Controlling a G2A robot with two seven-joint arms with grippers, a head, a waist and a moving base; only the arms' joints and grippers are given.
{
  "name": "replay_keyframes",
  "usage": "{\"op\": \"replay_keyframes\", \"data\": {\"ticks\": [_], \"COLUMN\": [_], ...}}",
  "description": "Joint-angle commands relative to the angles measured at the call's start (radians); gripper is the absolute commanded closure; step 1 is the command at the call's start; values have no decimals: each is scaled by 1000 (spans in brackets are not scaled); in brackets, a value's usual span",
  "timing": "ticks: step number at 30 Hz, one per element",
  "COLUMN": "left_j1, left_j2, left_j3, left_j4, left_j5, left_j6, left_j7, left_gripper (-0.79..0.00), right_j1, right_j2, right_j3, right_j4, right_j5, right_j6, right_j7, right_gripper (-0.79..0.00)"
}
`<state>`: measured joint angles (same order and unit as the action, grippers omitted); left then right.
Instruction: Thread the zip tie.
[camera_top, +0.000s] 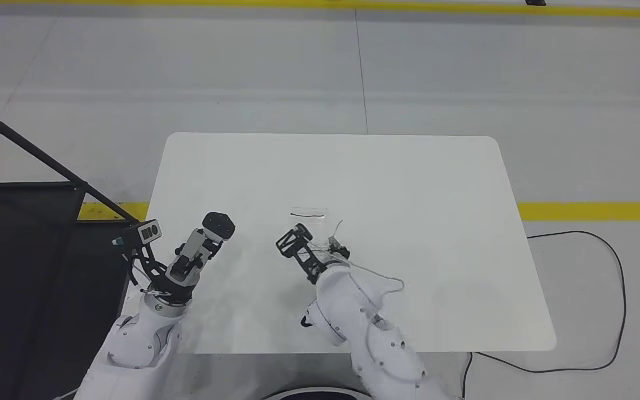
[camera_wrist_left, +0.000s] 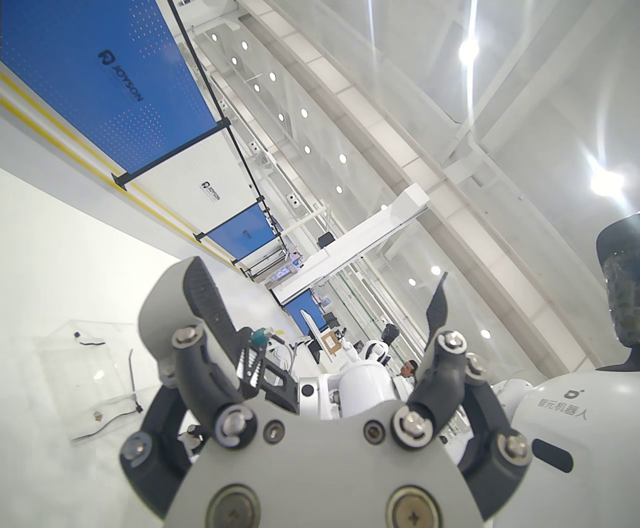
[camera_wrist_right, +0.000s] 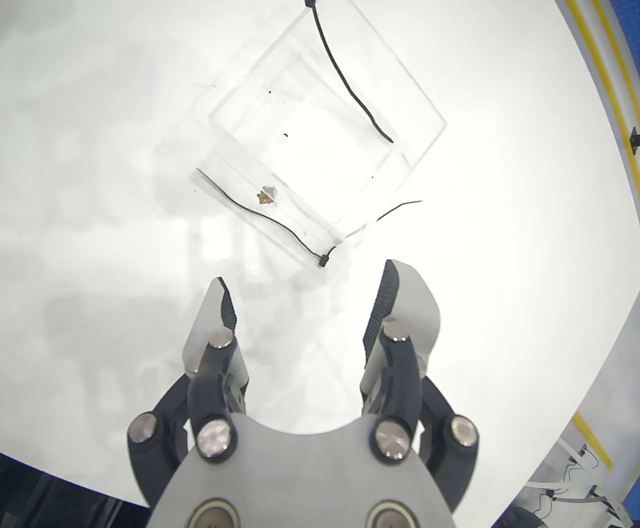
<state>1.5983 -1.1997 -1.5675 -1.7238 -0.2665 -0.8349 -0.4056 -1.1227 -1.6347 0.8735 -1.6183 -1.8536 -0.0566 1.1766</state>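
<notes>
A clear plastic box lies on the white table, a little ahead of my right gripper. One black zip tie rests across the box's top. A second zip tie runs along the box's near edge, its head just past my open, empty fingertips. A thin black tail sticks out beside the box. From above, the box is faint, with the right gripper close behind it. My left gripper is open, empty and tilted upward, off to the box's side.
Both arms sit at the table's near edge; the left gripper is nearer the left side. A black frame and dark panel stand off the table's left edge. A cable lies on the floor to the right.
</notes>
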Motion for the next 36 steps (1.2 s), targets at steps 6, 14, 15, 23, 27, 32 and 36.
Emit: {"op": "replay_keyframes", "data": {"ticks": [6, 14, 15, 23, 27, 32, 36], "left_j1": [0, 0, 0, 0, 0, 0, 0], "left_j2": [0, 0, 0, 0, 0, 0, 0], "left_j3": [0, 0, 0, 0, 0, 0, 0], "left_j4": [0, 0, 0, 0, 0, 0, 0], "left_j5": [0, 0, 0, 0, 0, 0, 0], "left_j6": [0, 0, 0, 0, 0, 0, 0], "left_j7": [0, 0, 0, 0, 0, 0, 0], "left_gripper": [-785, -785, -785, -785, -785, -785, -785], "right_j1": [73, 107, 108, 138, 142, 134, 133], "right_j2": [-22, -33, -33, -41, -41, -37, -37], "right_j3": [-3, 18, 21, 35, 52, 67, 71], "right_j4": [83, 124, 125, 157, 167, 170, 173], "right_j5": [61, 120, 124, 167, 181, 172, 170], "right_j6": [16, 1, -3, -14, -26, -42, -48], "right_j7": [17, 17, 14, 15, 31, 59, 59], "right_gripper": [-539, -483, -486, -449, -376, -369, -369]}}
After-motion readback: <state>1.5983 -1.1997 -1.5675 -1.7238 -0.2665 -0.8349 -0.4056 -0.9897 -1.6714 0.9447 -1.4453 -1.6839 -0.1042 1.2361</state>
